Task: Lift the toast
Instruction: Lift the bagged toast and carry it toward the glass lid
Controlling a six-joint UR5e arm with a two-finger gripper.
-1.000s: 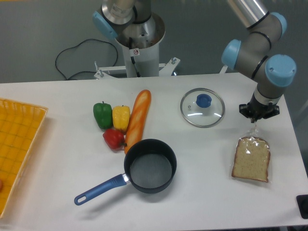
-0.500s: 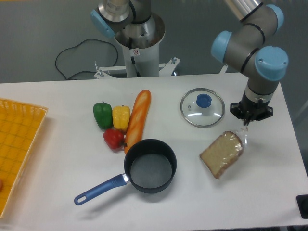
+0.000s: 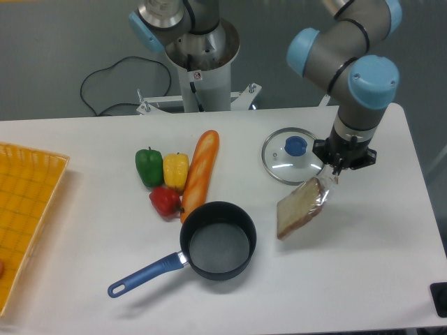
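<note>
The toast [image 3: 299, 208], a light-brown slice in a clear plastic bag, hangs tilted above the table, right of the pot. My gripper [image 3: 336, 166] is shut on the top of the bag, just above the slice's upper right corner. The fingertips are small and dark, and the bag's neck runs up between them. The slice's lower end dangles free, close to the table.
A glass lid with a blue knob [image 3: 293, 155] lies just left of the gripper. A black pot with a blue handle [image 3: 216, 241] sits in front. A baguette [image 3: 201, 173] and green, yellow and red peppers [image 3: 162, 178] lie at centre-left. A yellow basket [image 3: 24, 209] stands at the left edge.
The gripper has carried the bagged toast up off the table and leftward, from the right side toward the glass lid. The slice now swings tilted under the gripper.
</note>
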